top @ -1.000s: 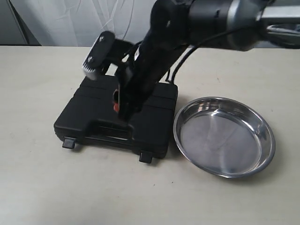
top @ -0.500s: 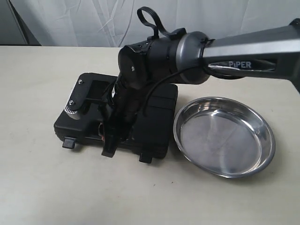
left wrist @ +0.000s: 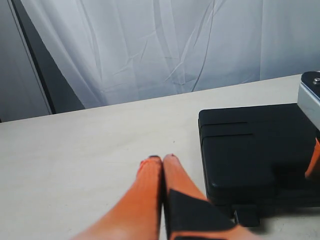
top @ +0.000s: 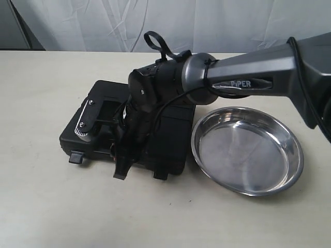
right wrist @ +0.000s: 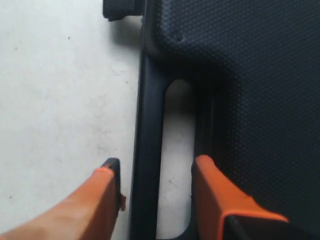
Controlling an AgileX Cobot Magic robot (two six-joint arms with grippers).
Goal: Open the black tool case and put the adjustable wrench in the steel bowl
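Note:
The black tool case (top: pixel 173 137) lies shut on the table, and the adjustable wrench is hidden inside it. To its right sits the steel bowl (top: pixel 247 150), which holds nothing. My right gripper (top: pixel 123 163) reaches across to the case's front edge. It stands open (right wrist: pixel 157 164) astride the handle bar (right wrist: pixel 147 120), one finger in the handle slot and the other outside the edge. My left gripper (left wrist: pixel 162 159) is shut on nothing, high over bare table beside the case (left wrist: pixel 255 145).
Two small latches (top: pixel 76 157) (top: pixel 160 174) stick out from the case's front edge; one shows in the wrist views (right wrist: pixel 120 7) (left wrist: pixel 246 216). A white curtain hangs behind the table. The right arm's body (top: pixel 170 88) covers the middle of the lid.
The right arm has swung down from above the lid to the case's front edge. Its fingers now sit either side of the handle bar. Case and bowl have not moved.

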